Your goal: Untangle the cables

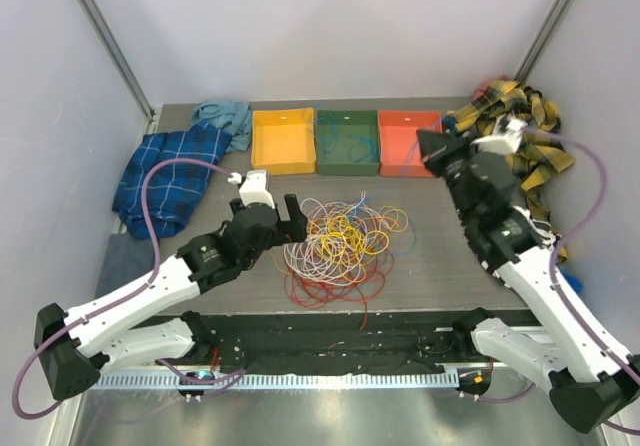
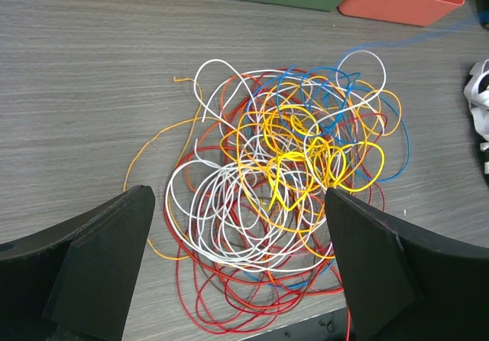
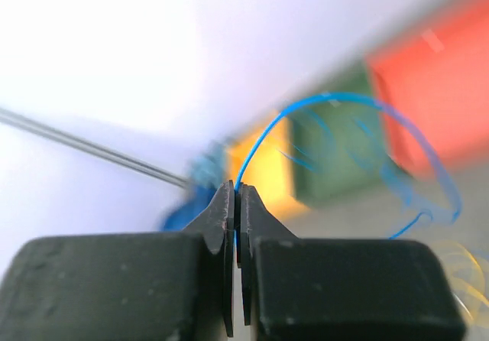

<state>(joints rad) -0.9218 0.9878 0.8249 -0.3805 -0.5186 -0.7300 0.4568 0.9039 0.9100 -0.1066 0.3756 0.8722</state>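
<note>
Cables (image 2: 283, 176) lie tangled — right hand (image 3: 235, 194) pinches a blue cable (image 3: 336, 95).

You're at a lab robot cell: plain white enclosure walls (image 1: 330, 26) on grey metal corner posts (image 1: 110, 38) box in a grey wood-grain tabletop (image 1: 435, 266); two white-and-black jointed arms (image 1: 140, 296) mount at its near edge; orange, green and red plastic bins (image 1: 347, 170) line the back.

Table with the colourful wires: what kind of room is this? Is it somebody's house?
Most likely a robot lab work cell, not a house: a left arm and right arm bolted at the table edge, plain white walls around, and three sorting bins behind the cables.
</note>
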